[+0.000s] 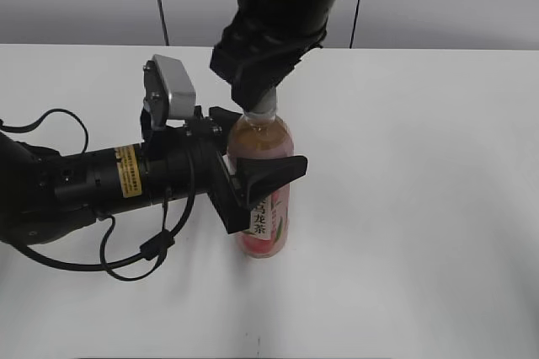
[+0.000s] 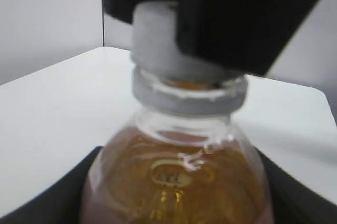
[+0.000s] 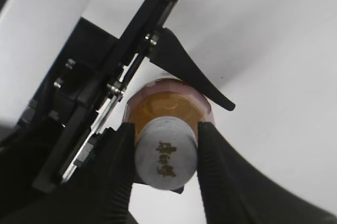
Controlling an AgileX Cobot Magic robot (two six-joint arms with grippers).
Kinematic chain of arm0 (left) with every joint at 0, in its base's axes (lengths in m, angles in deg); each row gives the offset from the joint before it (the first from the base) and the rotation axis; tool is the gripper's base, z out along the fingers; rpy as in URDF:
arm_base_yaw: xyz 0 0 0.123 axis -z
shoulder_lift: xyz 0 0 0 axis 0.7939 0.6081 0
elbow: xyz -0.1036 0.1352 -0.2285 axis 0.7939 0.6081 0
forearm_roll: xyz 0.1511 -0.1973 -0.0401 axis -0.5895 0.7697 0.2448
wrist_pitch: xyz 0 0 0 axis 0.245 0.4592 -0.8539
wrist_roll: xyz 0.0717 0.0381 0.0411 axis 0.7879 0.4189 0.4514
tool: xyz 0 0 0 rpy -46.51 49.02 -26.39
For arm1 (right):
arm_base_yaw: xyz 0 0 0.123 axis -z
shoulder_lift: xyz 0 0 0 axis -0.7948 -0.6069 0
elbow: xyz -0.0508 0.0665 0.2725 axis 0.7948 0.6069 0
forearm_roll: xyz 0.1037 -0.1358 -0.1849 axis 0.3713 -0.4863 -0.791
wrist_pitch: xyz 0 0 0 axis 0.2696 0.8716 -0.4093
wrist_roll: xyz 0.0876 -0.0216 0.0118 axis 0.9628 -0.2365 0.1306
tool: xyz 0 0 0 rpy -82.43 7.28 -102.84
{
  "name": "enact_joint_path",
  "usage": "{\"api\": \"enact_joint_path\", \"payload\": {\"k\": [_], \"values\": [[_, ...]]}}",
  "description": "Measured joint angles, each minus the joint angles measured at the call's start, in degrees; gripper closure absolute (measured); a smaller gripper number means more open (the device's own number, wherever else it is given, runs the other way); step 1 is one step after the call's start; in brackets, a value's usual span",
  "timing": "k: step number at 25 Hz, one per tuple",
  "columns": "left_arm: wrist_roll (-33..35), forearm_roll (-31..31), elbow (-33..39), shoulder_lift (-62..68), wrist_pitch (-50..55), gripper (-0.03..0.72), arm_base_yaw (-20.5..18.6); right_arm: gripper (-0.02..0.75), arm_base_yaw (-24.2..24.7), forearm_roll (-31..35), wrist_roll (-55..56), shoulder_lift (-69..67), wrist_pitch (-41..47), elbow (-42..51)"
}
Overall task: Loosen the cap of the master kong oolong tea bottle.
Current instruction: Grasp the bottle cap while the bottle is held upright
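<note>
The master kong oolong tea bottle (image 1: 268, 207) stands upright on the white table, amber tea inside, pink label with a white strip of characters. My left gripper (image 1: 253, 175) is shut on the bottle's body from the left, its black fingers on both sides of the bottle's shoulder (image 2: 179, 182). My right gripper (image 1: 259, 93) comes down from above and is shut on the white cap (image 3: 166, 153); its ribbed black fingers press both sides of the cap. The cap also shows in the left wrist view (image 2: 158, 40), partly hidden behind a black finger.
The white table (image 1: 421, 165) spreads around the bottle. The left arm's black body and cables (image 1: 76, 190) lie across the table's left side. A grey wall stands behind.
</note>
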Motion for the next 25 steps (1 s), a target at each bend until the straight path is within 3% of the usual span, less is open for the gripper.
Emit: {"api": "enact_joint_path", "payload": {"k": [9, 25], "values": [[0.0, 0.0, 0.0, 0.0, 0.0, 0.231, 0.0, 0.463, 0.0, 0.3, -23.3, 0.0, 0.0, 0.0], [0.0, 0.0, 0.0, 0.0, 0.1, 0.231, 0.0, 0.463, 0.0, 0.6, -77.2, 0.0, 0.6, 0.0]]}}
